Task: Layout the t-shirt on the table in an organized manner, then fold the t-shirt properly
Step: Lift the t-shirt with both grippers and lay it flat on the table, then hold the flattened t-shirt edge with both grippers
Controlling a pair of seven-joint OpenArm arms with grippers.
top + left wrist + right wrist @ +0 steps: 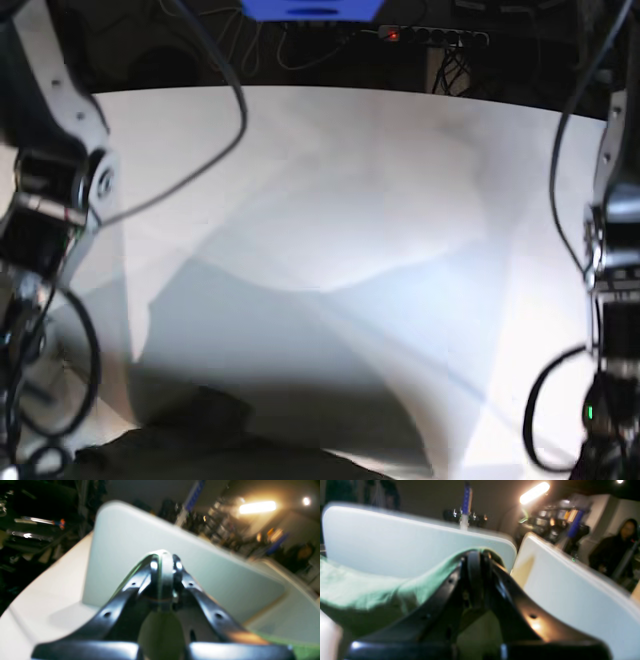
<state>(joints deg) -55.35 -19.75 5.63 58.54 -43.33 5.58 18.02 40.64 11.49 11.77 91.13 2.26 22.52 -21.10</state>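
Note:
The olive-green t-shirt (370, 592) drapes leftward from my right gripper (477, 553), whose black fingers are shut on a fold of it. In the left wrist view my left gripper (163, 555) is also shut, with a thin strip of the t-shirt (161, 632) pinched between the fingers and more green cloth at the lower right corner. The base view shows a dark bunched part of the t-shirt (200, 440) at the near edge of the white table (330, 200). Both arms stand at that view's sides, and their fingertips are out of its frame.
A pale flat panel (120, 555) fills the space behind both grippers, and it shows again as the panel (395, 542) in the right wrist view. A person in dark clothes (625, 545) stands at the far right. Cables (560, 400) hang beside the arms. Cluttered shelves lie beyond the table.

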